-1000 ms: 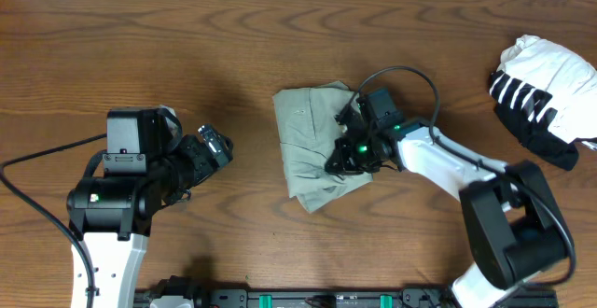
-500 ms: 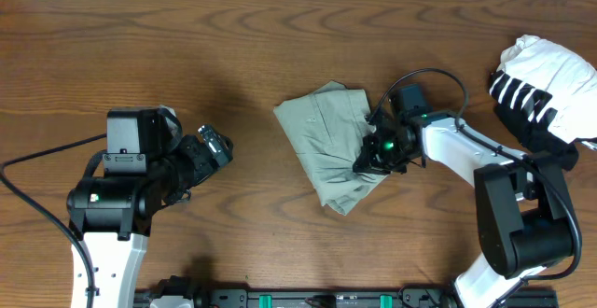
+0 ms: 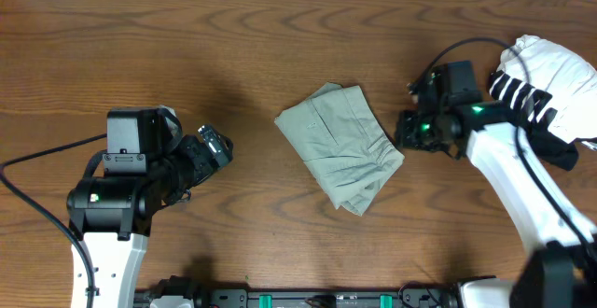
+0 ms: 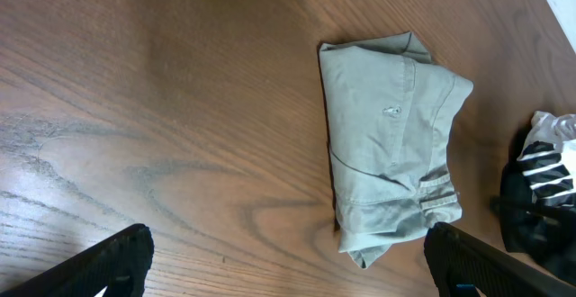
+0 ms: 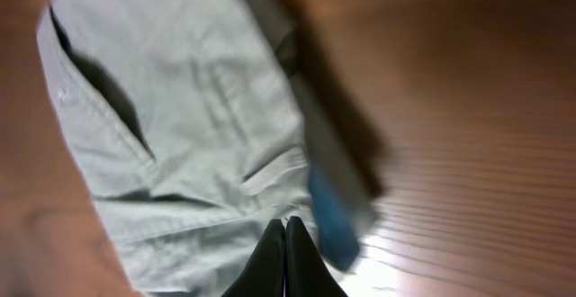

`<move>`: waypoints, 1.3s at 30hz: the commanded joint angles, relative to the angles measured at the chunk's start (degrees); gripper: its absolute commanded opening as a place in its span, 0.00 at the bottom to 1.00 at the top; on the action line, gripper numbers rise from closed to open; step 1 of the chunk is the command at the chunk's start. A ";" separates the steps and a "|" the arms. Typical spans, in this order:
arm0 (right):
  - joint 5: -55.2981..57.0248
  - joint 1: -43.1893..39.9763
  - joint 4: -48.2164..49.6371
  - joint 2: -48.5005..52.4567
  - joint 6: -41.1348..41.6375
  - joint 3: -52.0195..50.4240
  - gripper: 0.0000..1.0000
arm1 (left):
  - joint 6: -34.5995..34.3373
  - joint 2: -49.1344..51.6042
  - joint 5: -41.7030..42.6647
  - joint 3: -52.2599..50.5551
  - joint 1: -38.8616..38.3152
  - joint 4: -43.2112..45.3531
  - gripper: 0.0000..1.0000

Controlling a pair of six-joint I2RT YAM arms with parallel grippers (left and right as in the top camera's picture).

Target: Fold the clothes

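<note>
The clothes [image 3: 340, 147], light khaki trousers, lie folded into a compact bundle in the middle of the table. The left wrist view shows the clothes [image 4: 391, 171] with waistband and a button. My right gripper [image 3: 404, 129] hovers at the bundle's right edge, shut, with no cloth between its tips. In the right wrist view the right gripper [image 5: 286, 234] shows its black tips pressed together over the blurred clothes [image 5: 180, 126]. My left gripper [image 3: 215, 147] rests far to the left, wide open and empty. The left gripper [image 4: 288, 270] shows only its fingertips [image 4: 117, 256] at the lower corners.
A white garment with black stripes [image 3: 541, 84] lies bunched at the table's right edge, behind my right arm, and the left wrist view shows that striped garment [image 4: 544, 184] too. A blurred blue strip [image 5: 328, 211] shows at the bundle's edge.
My right gripper has drawn back to the right and farther from me, off the bundle. The bundle has slid a little right and turned. The left arm has not moved.
</note>
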 commanded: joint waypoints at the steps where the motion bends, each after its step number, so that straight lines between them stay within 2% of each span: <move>1: 12.31 -0.15 -1.27 -0.33 1.88 -0.04 0.01 | 0.57 0.02 -0.13 -0.20 0.28 -0.20 0.98; 8: 2.10 1.14 0.13 0.87 0.96 -0.37 0.01 | 0.55 0.02 -0.11 -0.20 0.28 -0.20 0.98; 14: -0.26 1.95 1.03 2.73 0.76 -1.03 0.01 | 0.55 0.02 -0.11 -0.20 0.28 -0.20 0.98; 18: -5.70 2.56 3.26 4.98 -1.11 -2.08 0.01 | 0.55 0.02 -0.13 -0.20 0.28 -0.17 0.98; 25: -2.93 2.75 2.71 12.33 0.33 -2.51 0.01 | 0.55 0.02 -0.13 -0.20 0.28 -0.20 0.98; 31: 7.41 2.69 2.29 18.75 4.57 -2.51 0.01 | 0.57 0.02 -0.13 -0.20 0.28 -0.20 0.98; 39: 15.56 2.64 0.09 16.50 7.76 -1.01 0.01 | 0.57 0.02 -0.13 -0.20 0.28 -0.20 0.98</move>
